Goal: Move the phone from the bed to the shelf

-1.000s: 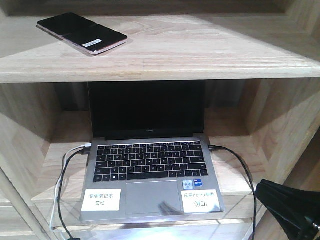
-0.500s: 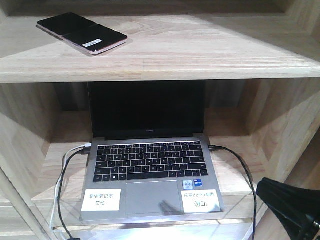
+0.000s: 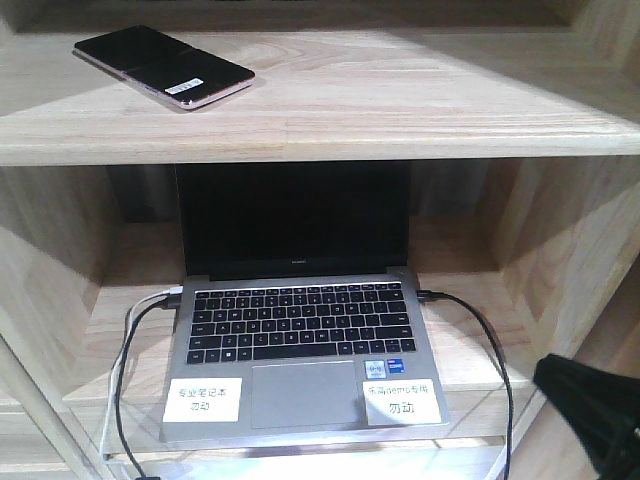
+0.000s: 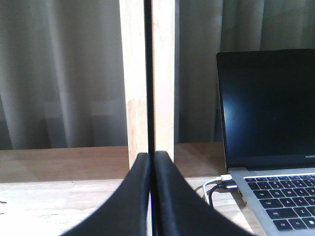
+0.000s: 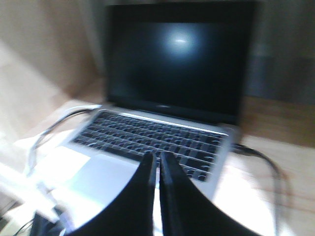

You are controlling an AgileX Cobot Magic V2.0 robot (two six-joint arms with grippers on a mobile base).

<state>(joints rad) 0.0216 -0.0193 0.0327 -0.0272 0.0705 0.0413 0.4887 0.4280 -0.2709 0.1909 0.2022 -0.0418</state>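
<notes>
On the upper plank of the shelf (image 3: 400, 110), toward its left end: the phone (image 3: 163, 66), flat and screen-up, angled slightly, white sticker near its nearer end, nothing touching it; lies fully on the wood and back from the front edge, so probably safe from sliding off. Below, in the boxy compartment: an open grey laptop (image 3: 300, 340) with dark screen and two white labels on its palm rest, cables (image 3: 125, 350) plugged into both sides. At the lower right corner of the front view: a black piece of the right arm, well apart from the phone. Left claw (image 4: 151, 162): fingers pressed together, empty, facing a pale upright post. Right claw (image 5: 157, 164): also closed on nothing, pointed at the laptop, view blurred. Judged from this: phone delivered, task essentially complete.
</notes>
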